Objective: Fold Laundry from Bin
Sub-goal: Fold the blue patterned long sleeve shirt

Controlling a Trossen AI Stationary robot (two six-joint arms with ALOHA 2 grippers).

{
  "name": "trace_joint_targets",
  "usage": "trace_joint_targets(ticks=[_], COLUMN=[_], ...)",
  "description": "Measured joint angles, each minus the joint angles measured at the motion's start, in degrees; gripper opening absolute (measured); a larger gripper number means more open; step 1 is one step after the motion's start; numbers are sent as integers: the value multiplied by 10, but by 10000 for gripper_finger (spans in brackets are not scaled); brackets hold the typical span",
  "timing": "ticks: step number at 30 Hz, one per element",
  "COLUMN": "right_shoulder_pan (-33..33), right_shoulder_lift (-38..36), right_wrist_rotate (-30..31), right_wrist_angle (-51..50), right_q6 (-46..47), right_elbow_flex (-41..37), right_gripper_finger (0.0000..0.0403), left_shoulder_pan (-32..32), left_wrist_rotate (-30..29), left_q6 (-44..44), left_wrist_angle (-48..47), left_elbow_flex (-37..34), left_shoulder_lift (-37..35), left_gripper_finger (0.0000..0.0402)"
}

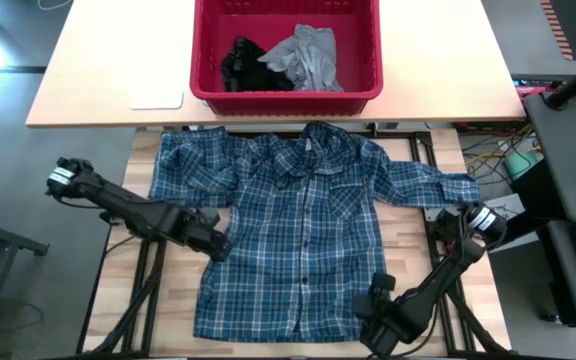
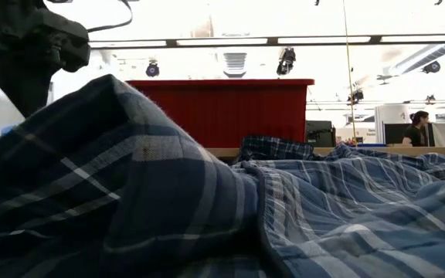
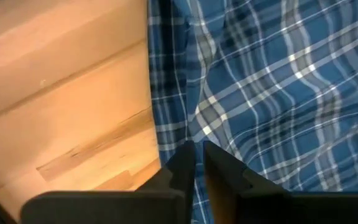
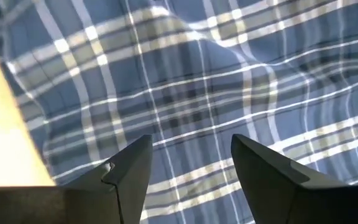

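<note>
The blue-and-white plaid shirt [image 1: 303,230] lies spread, front up, on the wooden table [image 1: 153,290], with its collar toward the far edge. My left gripper [image 1: 218,243] is nearly shut but empty, above the shirt's left side, below the sleeve. My right gripper [image 1: 378,292] stands open over the shirt's near right part [image 4: 191,93], with plaid cloth showing between its fingers. The red bin [image 1: 286,90] stands beyond the collar. It holds a light grey T-shirt [image 1: 308,55] and a small black garment [image 1: 240,62]. My left gripper hovers over the shirt's left side edge [image 3: 178,138] with nothing between its two fingers, about halfway along the shirt's length. The fingers come from above, slanting down. In the low view the cloth there rises in a ridge [image 2: 114,89] off the table, while the rest lies flat.
The bin sits on a second, lighter table [image 1: 88,70] beyond the wooden one, next to a flat white object [image 1: 156,98]. Bare wood shows left of the shirt [image 3: 73,93]. A person [image 2: 419,127] sits far back in the room.
</note>
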Motion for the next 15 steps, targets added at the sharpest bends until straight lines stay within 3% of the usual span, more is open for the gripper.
trace_joint_targets(ticks=[10,15], right_shoulder_pan=[1,1], right_shoulder_lift=[-30,-38], right_wrist_rotate=[-10,-10], right_wrist_angle=[-9,-13], right_q6=[13,8], right_elbow_flex=[0,0], right_gripper_finger=[215,215], left_shoulder_pan=[-58,-96], left_wrist_rotate=[89,137], left_q6=[-24,-41], left_wrist_angle=[19,39], left_elbow_flex=[-2,-2], left_shoulder_lift=[81,107], left_gripper_finger=[172,214])
